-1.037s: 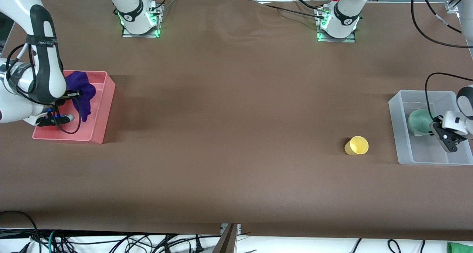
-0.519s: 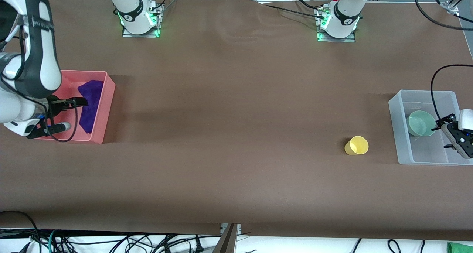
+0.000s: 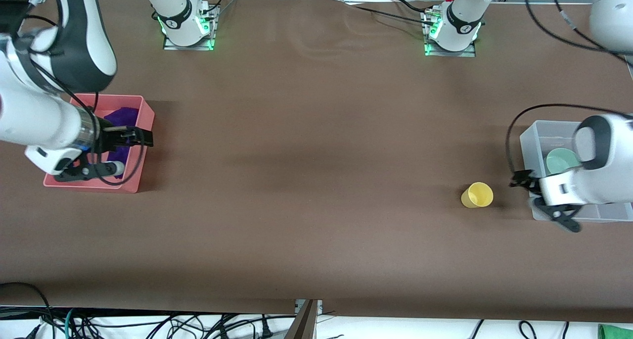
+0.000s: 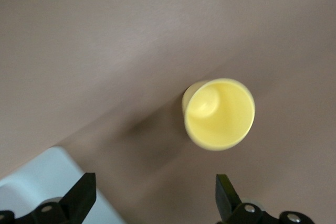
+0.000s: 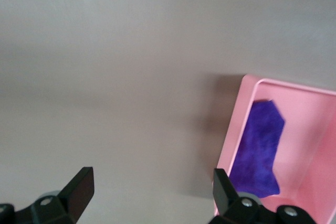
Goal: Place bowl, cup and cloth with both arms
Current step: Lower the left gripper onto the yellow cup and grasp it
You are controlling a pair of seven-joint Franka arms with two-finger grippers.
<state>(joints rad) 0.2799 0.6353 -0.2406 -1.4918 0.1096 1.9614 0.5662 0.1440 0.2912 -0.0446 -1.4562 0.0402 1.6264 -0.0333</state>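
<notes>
The yellow cup (image 3: 477, 195) stands upright on the brown table beside the clear bin (image 3: 538, 131); it also shows in the left wrist view (image 4: 219, 113). The mint-green bowl (image 3: 560, 160) sits in the clear bin, partly hidden by the left arm. The purple cloth (image 3: 122, 118) lies in the pink bin (image 3: 144, 115), and shows in the right wrist view (image 5: 260, 150). My left gripper (image 3: 519, 178) (image 4: 155, 192) is open and empty, over the table between the cup and the clear bin. My right gripper (image 3: 143, 137) (image 5: 149, 187) is open and empty, over the pink bin's wall.
The pink bin (image 5: 237, 124) stands at the right arm's end of the table, the clear bin (image 4: 37, 182) at the left arm's end. The arm bases (image 3: 188, 24) (image 3: 452, 29) stand along the top edge. Bare brown table lies between the bins.
The cloth left my right gripper and now lies in the pink bin; the bowl rests in the clear bin. Both grippers have moved out of their bins toward the table's middle, the left one toward the cup.
</notes>
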